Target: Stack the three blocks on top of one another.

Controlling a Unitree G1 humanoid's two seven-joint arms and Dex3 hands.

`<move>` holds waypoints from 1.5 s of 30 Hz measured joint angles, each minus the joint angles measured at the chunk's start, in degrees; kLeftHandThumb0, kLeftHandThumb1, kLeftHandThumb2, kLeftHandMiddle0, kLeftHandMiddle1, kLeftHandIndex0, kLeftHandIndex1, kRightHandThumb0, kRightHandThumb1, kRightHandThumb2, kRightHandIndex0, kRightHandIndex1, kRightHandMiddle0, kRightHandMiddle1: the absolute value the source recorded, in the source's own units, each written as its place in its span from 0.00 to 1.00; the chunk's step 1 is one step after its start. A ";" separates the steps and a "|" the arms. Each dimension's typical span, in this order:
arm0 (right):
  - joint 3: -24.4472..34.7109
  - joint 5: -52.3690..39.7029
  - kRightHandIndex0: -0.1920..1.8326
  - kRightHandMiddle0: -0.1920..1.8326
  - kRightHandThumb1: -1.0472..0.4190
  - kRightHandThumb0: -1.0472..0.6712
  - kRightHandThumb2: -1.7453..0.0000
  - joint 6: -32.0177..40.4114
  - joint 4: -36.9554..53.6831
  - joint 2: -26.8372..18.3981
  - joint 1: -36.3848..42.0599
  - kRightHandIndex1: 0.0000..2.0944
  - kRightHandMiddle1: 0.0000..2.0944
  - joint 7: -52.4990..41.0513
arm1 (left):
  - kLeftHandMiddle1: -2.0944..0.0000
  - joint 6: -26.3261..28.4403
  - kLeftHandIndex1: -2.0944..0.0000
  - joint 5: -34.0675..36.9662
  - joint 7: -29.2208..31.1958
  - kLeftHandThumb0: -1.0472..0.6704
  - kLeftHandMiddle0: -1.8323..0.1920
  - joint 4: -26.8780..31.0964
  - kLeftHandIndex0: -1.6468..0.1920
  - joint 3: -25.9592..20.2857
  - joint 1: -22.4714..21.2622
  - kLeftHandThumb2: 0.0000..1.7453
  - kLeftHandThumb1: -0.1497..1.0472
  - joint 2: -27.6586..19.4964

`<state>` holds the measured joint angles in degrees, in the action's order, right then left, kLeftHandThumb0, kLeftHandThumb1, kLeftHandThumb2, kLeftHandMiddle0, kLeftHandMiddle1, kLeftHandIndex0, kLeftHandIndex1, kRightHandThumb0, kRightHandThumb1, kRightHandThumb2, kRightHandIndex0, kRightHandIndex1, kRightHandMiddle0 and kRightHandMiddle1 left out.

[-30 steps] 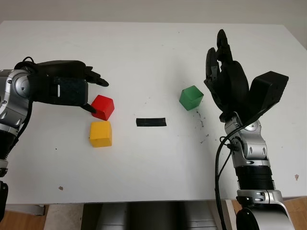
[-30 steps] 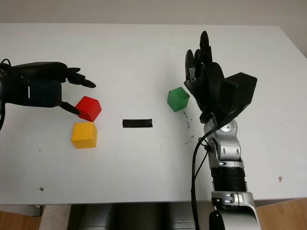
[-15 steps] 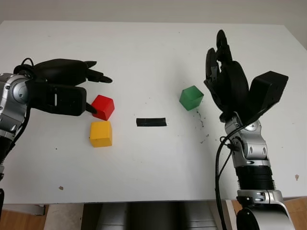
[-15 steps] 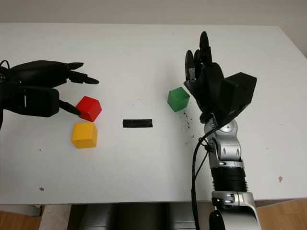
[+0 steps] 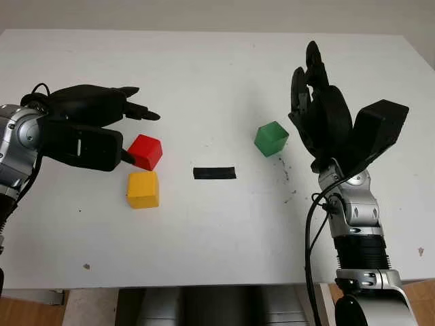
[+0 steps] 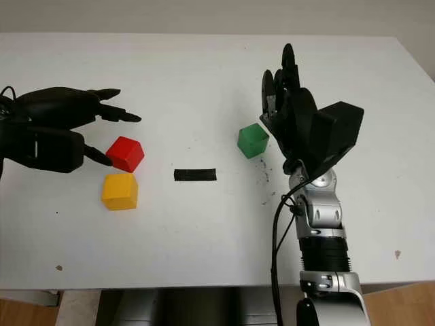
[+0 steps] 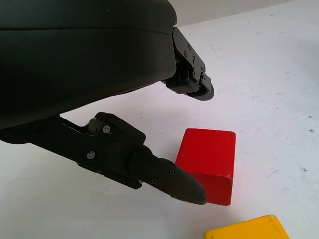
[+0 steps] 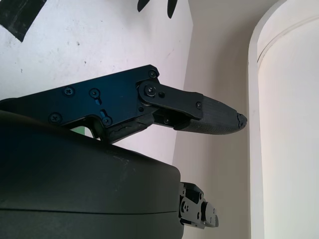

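Our left hand (image 5: 102, 129) is open just above and beside the red block (image 5: 146, 151), holding nothing; we should reach around the block, close evenly on both sides, then lift straight above the yellow block (image 5: 143, 189).

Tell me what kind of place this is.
Probably a robotics lab test bench: a bare white table holding only coloured blocks, red block, yellow block and green block, plus a black tape strip as marker.

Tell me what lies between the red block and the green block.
In the left eye view, a strip of black tape on bare white table lies between red block and green block.
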<state>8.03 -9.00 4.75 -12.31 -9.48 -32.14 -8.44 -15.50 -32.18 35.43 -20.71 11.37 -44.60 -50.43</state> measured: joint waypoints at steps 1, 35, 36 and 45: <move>0.00 -0.01 0.00 0.00 0.00 0.21 0.63 0.00 0.00 0.00 0.01 0.00 0.00 -0.03 | 0.97 -0.01 0.97 -0.16 0.02 0.30 0.95 -0.03 0.70 0.11 0.00 0.03 0.83 0.00; 0.01 -0.07 0.00 0.00 0.00 0.20 0.63 1.19 0.84 -0.05 0.45 0.00 0.00 0.33 | 0.97 -5.17 0.90 -5.71 -11.19 0.30 0.87 -1.57 0.59 1.97 2.91 0.04 0.89 1.29; 0.01 -0.07 0.00 0.00 0.00 0.20 0.63 1.21 0.97 -0.05 0.45 0.00 0.00 0.38 | 0.97 -5.28 0.89 -5.83 -11.48 0.30 0.87 -1.69 0.59 1.99 2.91 0.04 0.89 1.32; 0.17 -0.17 0.00 0.00 0.00 0.20 0.63 1.21 1.13 -0.05 0.44 0.00 0.00 0.36 | 0.97 -5.84 0.55 -7.60 -13.05 0.31 0.84 -3.24 0.73 3.10 2.91 0.03 0.89 2.17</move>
<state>8.20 -9.17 5.96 -11.18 -9.53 -31.70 -8.08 -21.34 -39.79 22.38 -23.95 14.47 -41.69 -48.26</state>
